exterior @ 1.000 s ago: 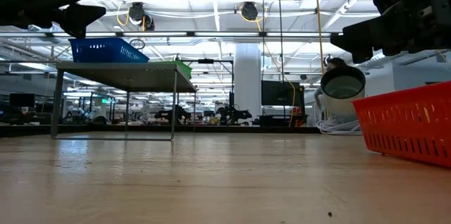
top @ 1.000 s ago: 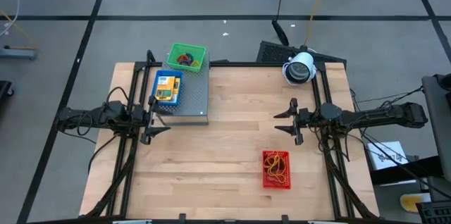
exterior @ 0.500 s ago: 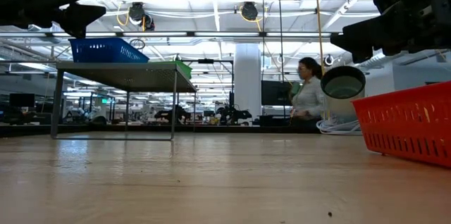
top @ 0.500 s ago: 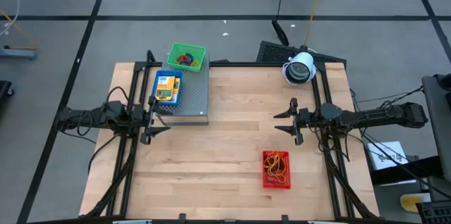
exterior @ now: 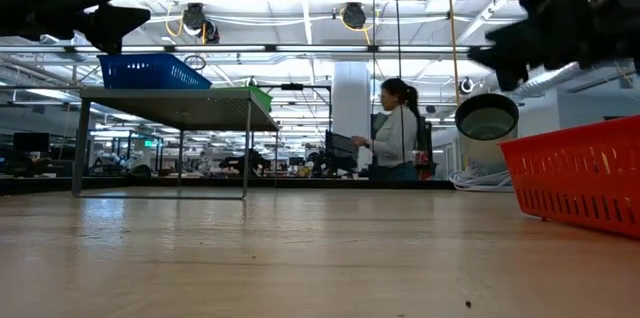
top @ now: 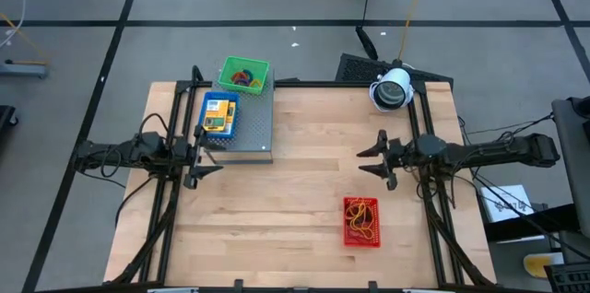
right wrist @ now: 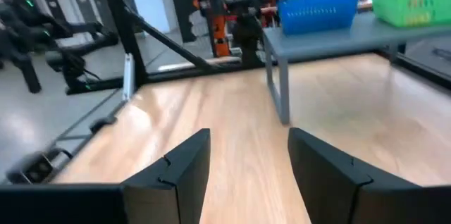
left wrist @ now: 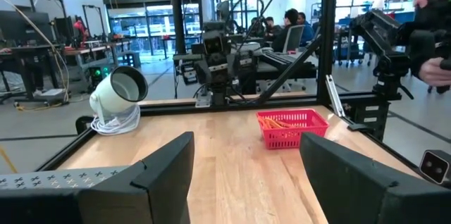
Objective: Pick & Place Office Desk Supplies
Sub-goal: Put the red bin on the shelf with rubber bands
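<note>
No brand, label or readable writing can be made out on anything, sadly; the blue marks on the yellow-orange packet (top: pixel 219 115) are too small to be read. That packet is seen lying in the blue basket (top: pixel 219 99), with its long axis running from the tabletop's far edge toward the near edge, on top of the grey perforated stand (top: pixel 251 129) at the far left of the wooden tabletop (top: pixel 304 192). Just behind it, a green basket (top: pixel 243 75) is parked at the stand's far end, and a tangle of colored rubber bands (top: pixel 241 78) can be spotted inside. A red basket (top: pixel 361 221) is set near the front right of the tabletop, long axis also running far-to-near, and orange and yellow rubber-band loops (top: pixel 362 217) are piled in it, pointing every which way. The left hand (top: pixel 205 152) is held above the tabletop just beside the stand's near corner, fingers spread and nothing between them. The right hand (top: pixel 372 158) is held over the bare wood, well apart from the red basket, fingers likewise spread and empty. A white lamp (top: pixel 391 89) is stood at the far right corner. A person (exterior: pixel 393 130) is seen in the room beyond the tabletop.
</note>
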Tool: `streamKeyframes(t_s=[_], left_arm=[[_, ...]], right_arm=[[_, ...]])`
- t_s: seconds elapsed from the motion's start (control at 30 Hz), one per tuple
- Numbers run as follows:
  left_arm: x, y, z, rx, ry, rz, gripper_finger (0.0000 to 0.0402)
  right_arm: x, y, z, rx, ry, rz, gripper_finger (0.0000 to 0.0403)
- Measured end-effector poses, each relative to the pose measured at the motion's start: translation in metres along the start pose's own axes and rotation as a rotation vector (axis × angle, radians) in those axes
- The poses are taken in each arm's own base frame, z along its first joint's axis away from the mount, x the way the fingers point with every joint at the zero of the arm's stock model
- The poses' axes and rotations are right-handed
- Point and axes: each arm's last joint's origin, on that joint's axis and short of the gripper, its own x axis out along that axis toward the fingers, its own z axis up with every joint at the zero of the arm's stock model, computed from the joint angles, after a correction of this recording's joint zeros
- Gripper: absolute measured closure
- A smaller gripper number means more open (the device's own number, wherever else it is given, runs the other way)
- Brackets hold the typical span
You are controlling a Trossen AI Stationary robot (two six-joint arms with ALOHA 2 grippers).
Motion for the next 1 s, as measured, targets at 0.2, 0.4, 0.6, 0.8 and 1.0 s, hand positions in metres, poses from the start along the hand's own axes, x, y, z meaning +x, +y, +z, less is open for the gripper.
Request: streamKeyframes(t_s=[0.2, 0.4, 0.6, 0.8, 1.0], left_arm=[[0.0, 0.0, 0.0, 0.001, 0.001, -0.001, 0.0133], [0.0, 0.0, 0.0, -0.002, 0.0, -0.001, 0.0133], [0.0, 0.0, 0.0, -0.002, 0.0, -0.001, 0.0133], [0.0, 0.0, 0.0, -0.003, 0.0, -0.001, 0.0133], [0.0, 0.0, 0.0, -0.004, 0.0, -0.001, 0.0133]], right_arm=[[0.005, 0.006, 0.03, 0.033, 0.055, 0.02, 0.0222], [0.01, 0.008, 0.05, 0.032, 0.071, 0.007, 0.0222], [0.016, 0.007, 0.059, 0.153, 0.288, -0.168, 0.0222], [0.023, 0.012, 0.075, 0.234, 0.37, -0.332, 0.0222], [0.034, 0.017, 0.083, 0.291, 0.532, -0.445, 0.0222]])
